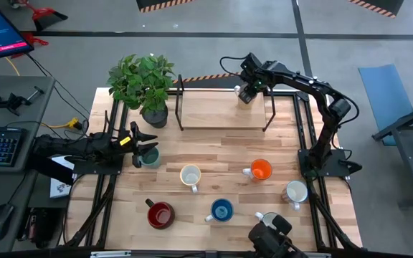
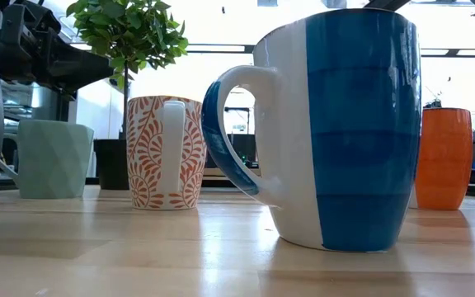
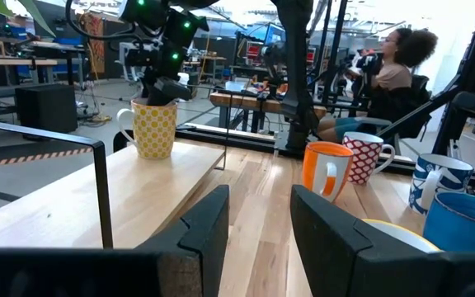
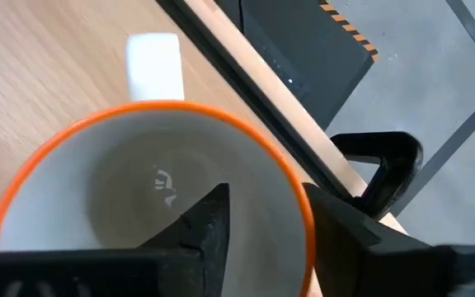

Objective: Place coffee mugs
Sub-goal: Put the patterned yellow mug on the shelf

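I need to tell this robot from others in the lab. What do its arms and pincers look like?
Both arms are black and jointed. The left pincer has two flat, angular black fingers, and there is a yellow mark near the left wrist. The right pincer has green lights glowing on its black wrist housing.

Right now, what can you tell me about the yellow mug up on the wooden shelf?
The yellow mug has a yellow pattern outside, a white handle, a white inside and an orange rim. It looks ceramic. It stands upright on the raised wooden shelf at the table's far side. The right gripper sits over its rim, one finger inside and one outside.
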You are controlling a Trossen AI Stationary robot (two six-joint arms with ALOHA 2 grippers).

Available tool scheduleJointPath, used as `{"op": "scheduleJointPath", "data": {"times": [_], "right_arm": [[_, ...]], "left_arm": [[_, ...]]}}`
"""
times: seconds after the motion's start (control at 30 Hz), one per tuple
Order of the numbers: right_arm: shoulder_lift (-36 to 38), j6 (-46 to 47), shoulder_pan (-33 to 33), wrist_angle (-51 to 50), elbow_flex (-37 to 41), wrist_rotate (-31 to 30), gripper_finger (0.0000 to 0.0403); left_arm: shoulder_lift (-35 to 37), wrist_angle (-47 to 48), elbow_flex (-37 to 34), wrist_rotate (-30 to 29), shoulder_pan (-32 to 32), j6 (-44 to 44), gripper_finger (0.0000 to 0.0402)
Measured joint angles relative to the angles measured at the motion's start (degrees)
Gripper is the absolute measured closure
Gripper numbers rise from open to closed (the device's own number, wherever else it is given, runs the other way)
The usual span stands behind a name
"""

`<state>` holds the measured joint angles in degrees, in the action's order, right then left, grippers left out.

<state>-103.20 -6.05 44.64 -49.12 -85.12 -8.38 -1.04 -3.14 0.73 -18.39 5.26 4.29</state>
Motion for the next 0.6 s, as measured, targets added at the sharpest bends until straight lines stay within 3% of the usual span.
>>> {"op": "scheduleJointPath", "data": {"times": [0.4, 0.6], "right_arm": [[0.0, 0.3, -1.2, -8.3, -9.5, -0.1, 0.0272], [0.0, 0.6, -3.7, -7.4, -11.0, 2.5, 0.0272]], "left_arm": [[-1.7, -0.1, 0.0, 0.0, 0.0, 0.0, 0.0282], [-3.9, 0.0, 0.0, 0.0, 0.0, 0.0, 0.0282]]}}
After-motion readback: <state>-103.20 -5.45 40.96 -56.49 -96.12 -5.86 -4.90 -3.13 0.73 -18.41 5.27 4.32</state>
